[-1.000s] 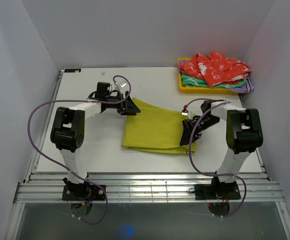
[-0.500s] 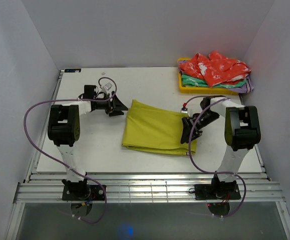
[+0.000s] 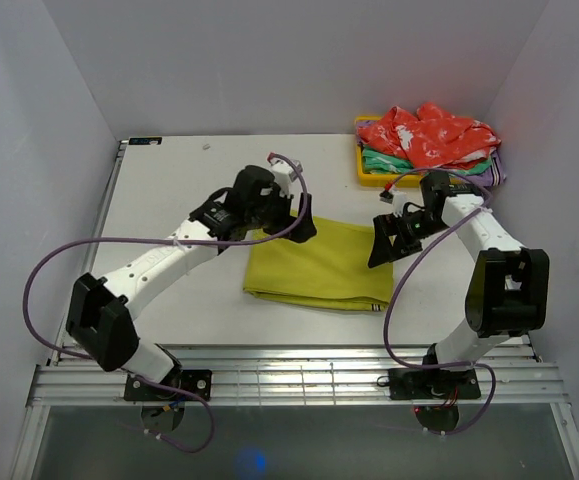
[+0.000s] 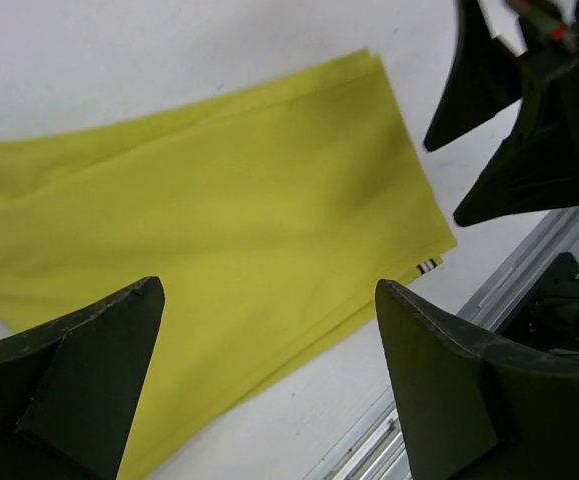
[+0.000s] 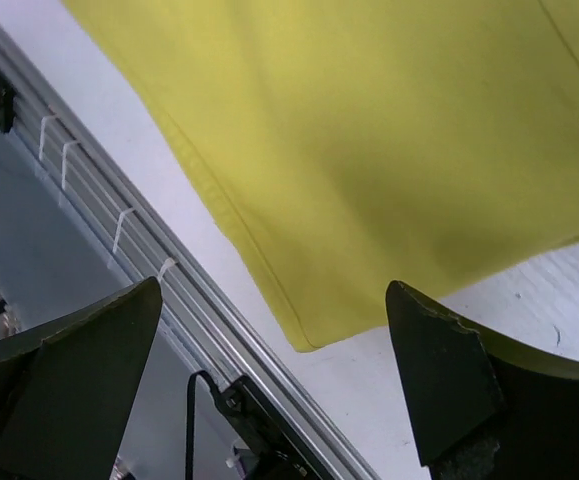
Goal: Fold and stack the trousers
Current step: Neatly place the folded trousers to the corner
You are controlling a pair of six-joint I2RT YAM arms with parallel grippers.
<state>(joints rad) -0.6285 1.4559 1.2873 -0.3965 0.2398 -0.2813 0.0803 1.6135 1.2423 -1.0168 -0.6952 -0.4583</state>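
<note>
The trousers (image 3: 319, 265) lie half-folded mid-table (image 3: 159, 190), with the left end effector (image 3: 294, 222) and right end effector (image 3: 382, 243) wide open and empty above their far part and by their right edge, respectively, so probably both must pinch there for another fold.

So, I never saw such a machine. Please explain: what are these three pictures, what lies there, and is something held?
These are two robot arms fixed at the near edge of a white table. The wide picture comes from a camera above; the other two from wrist cameras, where the dark wedges are fingers. A folded pair of mustard yellow-green cloth trousers lies flat. A yellow tray at the far right holds a red patterned garment. The left gripper and right gripper are open, holding nothing.
</note>
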